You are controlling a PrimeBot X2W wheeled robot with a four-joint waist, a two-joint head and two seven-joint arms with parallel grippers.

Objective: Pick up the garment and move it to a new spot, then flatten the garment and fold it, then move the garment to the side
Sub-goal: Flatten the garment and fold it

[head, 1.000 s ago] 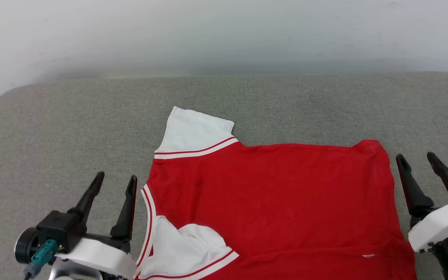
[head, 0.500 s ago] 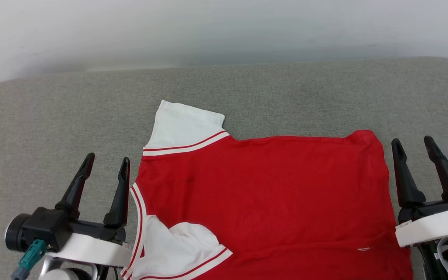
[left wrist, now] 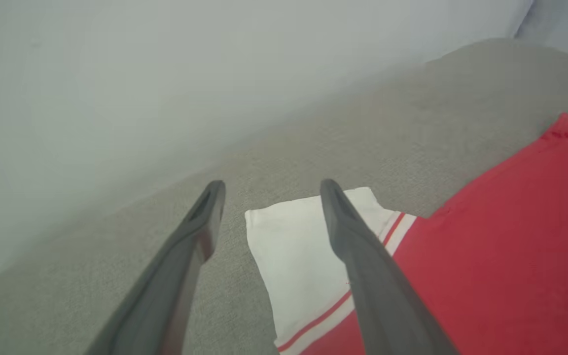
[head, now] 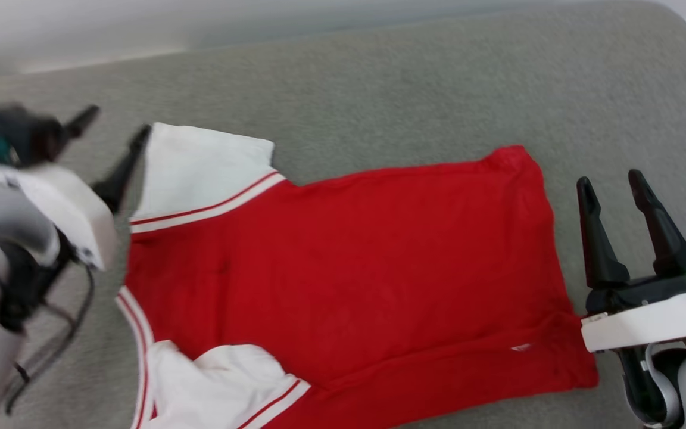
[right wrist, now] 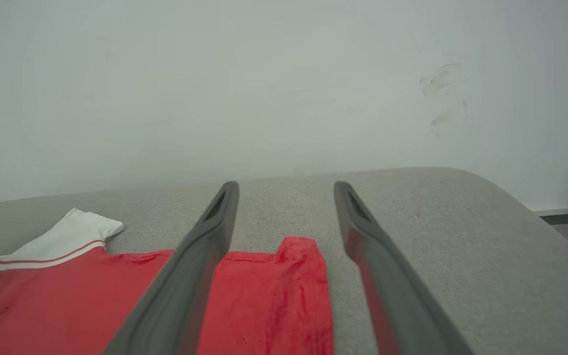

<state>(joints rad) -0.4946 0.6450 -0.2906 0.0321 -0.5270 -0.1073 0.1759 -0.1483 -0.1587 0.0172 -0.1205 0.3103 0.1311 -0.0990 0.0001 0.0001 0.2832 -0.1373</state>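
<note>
The garment (head: 343, 268) lies spread out on the grey padded bench (head: 408, 89), collar end toward the bench's left edge and hem (head: 551, 256) toward its right edge, plain red side up with no lettering showing. Judging from how it lies, the flattening is well along but not finished. The body is mostly smooth and the far sleeve (head: 200, 173) is laid out flat, pointing toward the far edge. The near sleeve (head: 218, 387) is rumpled and turned in over the body by the near edge, and a long crease runs along the near side. No fold seems to be made yet, so the folding and the move to the side are both left to do. Neither gripper holds anything. The left gripper (head: 118, 121), blurred in the head view, has its jaws wide apart just beside the far sleeve on its left-edge side. In the left wrist view its fingers straddle the sleeve's outer corner, though I cannot tell whether they touch the cloth. The right gripper (head: 610, 179) is also spread wide and empty. It stands just off the hem toward the bench's right edge, beside the far half of the hem, fingers pointing at the far edge
</note>
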